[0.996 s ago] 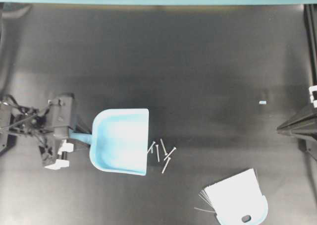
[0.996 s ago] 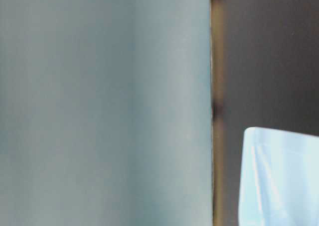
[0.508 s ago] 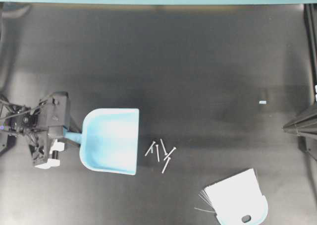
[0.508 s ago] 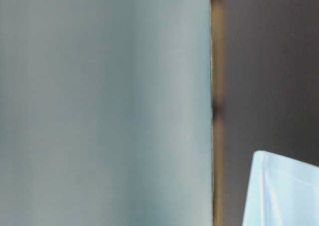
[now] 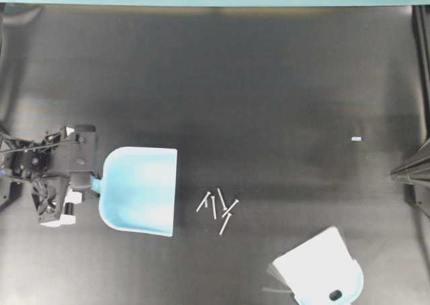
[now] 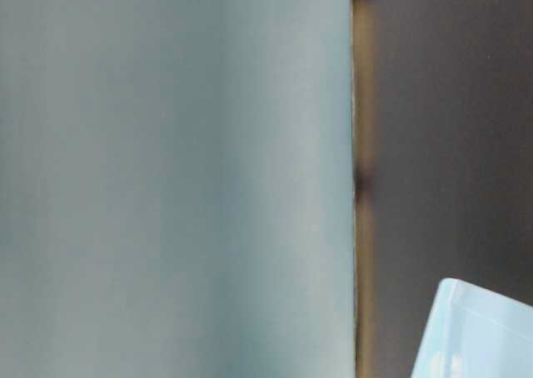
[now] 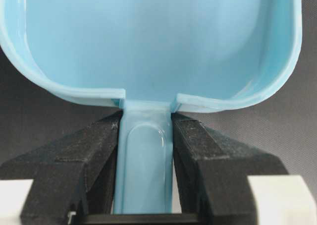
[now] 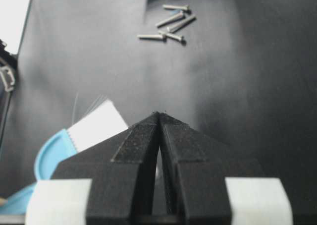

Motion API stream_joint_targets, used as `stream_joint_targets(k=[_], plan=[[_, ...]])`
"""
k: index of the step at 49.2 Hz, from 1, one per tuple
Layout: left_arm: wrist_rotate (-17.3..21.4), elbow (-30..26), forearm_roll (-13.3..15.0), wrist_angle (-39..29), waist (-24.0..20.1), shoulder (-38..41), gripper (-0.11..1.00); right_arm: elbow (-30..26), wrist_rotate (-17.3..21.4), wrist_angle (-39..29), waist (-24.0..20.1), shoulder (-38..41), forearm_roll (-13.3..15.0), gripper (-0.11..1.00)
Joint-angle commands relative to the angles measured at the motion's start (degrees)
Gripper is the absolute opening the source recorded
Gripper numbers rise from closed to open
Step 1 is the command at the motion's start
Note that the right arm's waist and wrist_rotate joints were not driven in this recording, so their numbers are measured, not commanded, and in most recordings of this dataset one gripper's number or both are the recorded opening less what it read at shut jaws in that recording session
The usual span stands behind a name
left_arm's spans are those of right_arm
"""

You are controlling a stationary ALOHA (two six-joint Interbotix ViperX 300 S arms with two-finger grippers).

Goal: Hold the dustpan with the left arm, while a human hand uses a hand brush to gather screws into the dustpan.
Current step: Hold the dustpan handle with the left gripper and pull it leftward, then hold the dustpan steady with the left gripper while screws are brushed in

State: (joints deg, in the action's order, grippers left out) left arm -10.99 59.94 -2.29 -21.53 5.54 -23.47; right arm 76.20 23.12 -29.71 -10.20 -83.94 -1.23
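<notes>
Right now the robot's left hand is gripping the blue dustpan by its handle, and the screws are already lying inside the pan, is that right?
Not quite. The left hand does grip the dustpan by its handle, but the screws are not inside the pan. The overhead view shows them lying on the black table beside the pan's open edge, apart from it.

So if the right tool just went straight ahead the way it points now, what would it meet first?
Probably the screws: the shut right tool points at them over bare black table, the brush lying off to its side. Depth is unclear.
</notes>
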Motion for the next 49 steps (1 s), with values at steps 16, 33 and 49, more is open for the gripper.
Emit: stream_joint_targets(k=[16, 33, 49], plan=[[2.8, 0.5, -0.2, 6.9, -1.0, 4.3, 0.3, -1.0, 0.0, 0.3, 0.0, 0.3, -0.1, 0.0], [3.3, -3.0, -0.2, 6.7, -1.6, 10.6, 0.3, -1.1, 0.0, 0.3, 0.0, 0.3, -0.1, 0.0], [3.3, -4.8, -0.2, 5.8, -2.4, 13.9, 0.3, -1.1, 0.0, 0.3, 0.0, 0.3, -0.2, 0.0]])
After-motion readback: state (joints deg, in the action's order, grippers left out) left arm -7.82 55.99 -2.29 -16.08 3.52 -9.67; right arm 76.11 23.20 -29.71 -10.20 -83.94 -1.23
